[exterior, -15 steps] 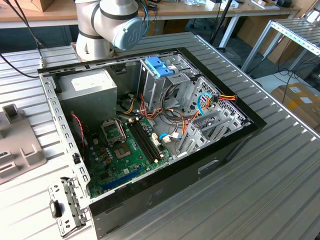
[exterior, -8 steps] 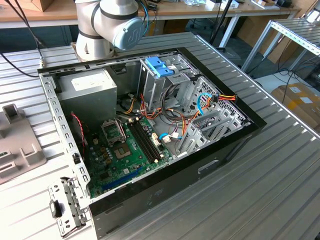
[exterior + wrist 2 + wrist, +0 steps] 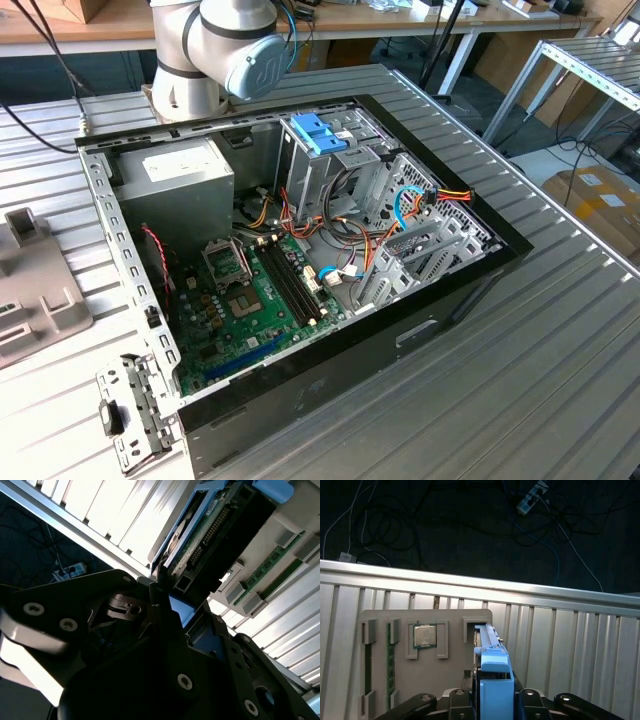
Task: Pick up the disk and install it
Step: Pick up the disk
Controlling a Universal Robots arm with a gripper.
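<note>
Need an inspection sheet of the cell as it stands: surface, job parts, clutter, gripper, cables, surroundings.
Surface: ribbed metal table carrying an open PC case and a grey fixture tray.
Job's things: the disk, blue-railed, on edge at the tray's slot.
Clutter: CPU chip and memory stick in the tray; loose metal bracket beside the case.
Grippers: gripper straddles the disk's near end; grip closed on it.
Cables: red, yellow and orange leads inside the case; power strip on the floor.
Surroundings: cardboard boxes, workbench.
</note>
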